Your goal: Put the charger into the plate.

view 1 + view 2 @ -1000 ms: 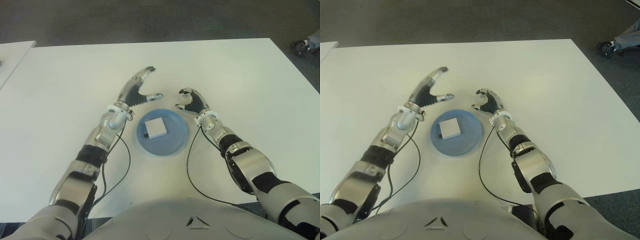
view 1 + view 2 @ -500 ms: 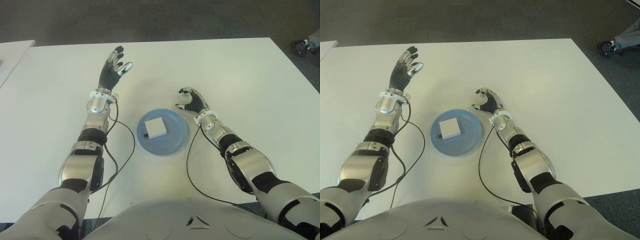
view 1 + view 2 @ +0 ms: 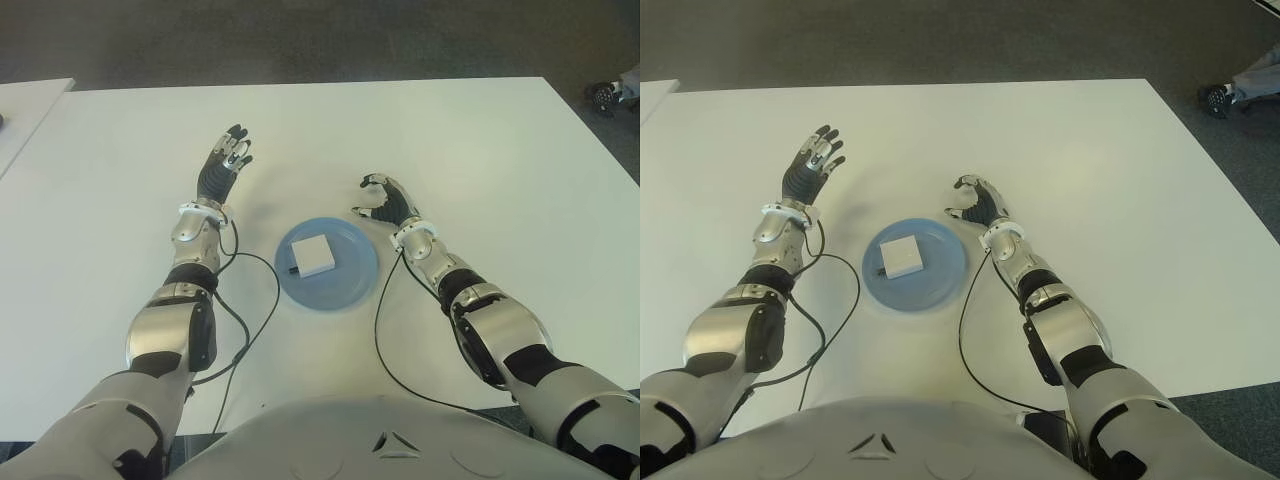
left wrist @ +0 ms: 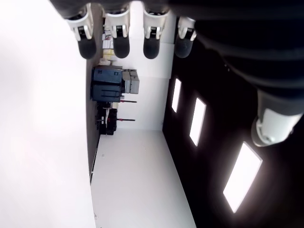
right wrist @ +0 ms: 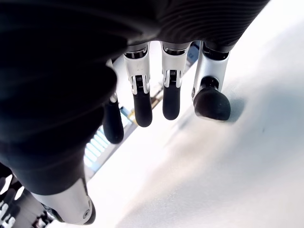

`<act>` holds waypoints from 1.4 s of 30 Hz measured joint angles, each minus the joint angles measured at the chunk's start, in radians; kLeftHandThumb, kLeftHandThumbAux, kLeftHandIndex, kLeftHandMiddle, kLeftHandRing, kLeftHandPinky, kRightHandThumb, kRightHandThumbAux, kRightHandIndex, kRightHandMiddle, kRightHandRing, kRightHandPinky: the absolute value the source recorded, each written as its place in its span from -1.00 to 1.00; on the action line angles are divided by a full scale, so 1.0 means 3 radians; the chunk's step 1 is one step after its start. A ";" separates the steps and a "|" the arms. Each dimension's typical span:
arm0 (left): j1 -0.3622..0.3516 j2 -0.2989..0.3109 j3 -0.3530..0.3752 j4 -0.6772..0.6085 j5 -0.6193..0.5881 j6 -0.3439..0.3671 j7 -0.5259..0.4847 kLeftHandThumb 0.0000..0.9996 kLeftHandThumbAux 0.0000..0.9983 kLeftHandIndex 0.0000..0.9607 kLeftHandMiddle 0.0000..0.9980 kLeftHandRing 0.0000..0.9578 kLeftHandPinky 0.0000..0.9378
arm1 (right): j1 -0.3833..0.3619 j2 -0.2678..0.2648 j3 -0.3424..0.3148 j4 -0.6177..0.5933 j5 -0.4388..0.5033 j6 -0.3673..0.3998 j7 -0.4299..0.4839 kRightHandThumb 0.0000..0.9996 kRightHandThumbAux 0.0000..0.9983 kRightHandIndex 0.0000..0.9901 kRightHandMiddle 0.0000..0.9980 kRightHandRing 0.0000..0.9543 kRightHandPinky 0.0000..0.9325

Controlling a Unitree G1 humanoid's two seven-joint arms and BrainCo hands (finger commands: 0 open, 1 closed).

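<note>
The charger (image 3: 311, 257) is lying flat in the plate (image 3: 350, 288), mid-desk (image 3: 480, 140). It is looking light, stiff and smooth; I am judging its side edges best for holding. My left hand (image 3: 222, 172) is hovering open; my right hand (image 3: 385, 200) is loosely curled, empty.

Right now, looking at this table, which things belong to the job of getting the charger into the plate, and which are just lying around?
Part of the job:
- white charger, already lying in the plate
- blue plate
- left hand, open and empty, left of the plate
- right hand, empty, beyond the plate's right edge

Just lying about:
- white table
- second table at far left
- black cables from the wrists
</note>
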 measured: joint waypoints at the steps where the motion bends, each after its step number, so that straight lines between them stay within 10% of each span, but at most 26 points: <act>1: -0.0012 -0.0005 0.0013 0.0029 -0.0005 0.0019 -0.0003 -0.86 -0.10 -1.00 -1.00 -1.00 -1.00 | 0.0001 0.0004 -0.0029 0.0000 0.0029 -0.0001 0.0025 -0.50 0.54 -0.51 -0.46 -0.45 -0.47; 24: -0.0007 -0.0075 -0.0146 0.0327 0.0435 0.0154 0.0250 -0.85 -0.08 -1.00 -1.00 -1.00 -1.00 | 0.0114 0.0083 -0.0861 -0.0022 0.0815 -0.0091 0.0519 -0.62 0.48 -0.90 -0.61 -0.55 -0.53; 42: 0.0321 -0.0156 -0.0450 0.0153 0.0816 -0.0335 0.0646 -0.98 -0.01 -1.00 -1.00 -1.00 -1.00 | 0.0260 0.0069 -0.1407 -0.0080 0.1232 -0.0266 0.0814 -0.64 0.39 -0.99 -0.93 -0.90 -0.85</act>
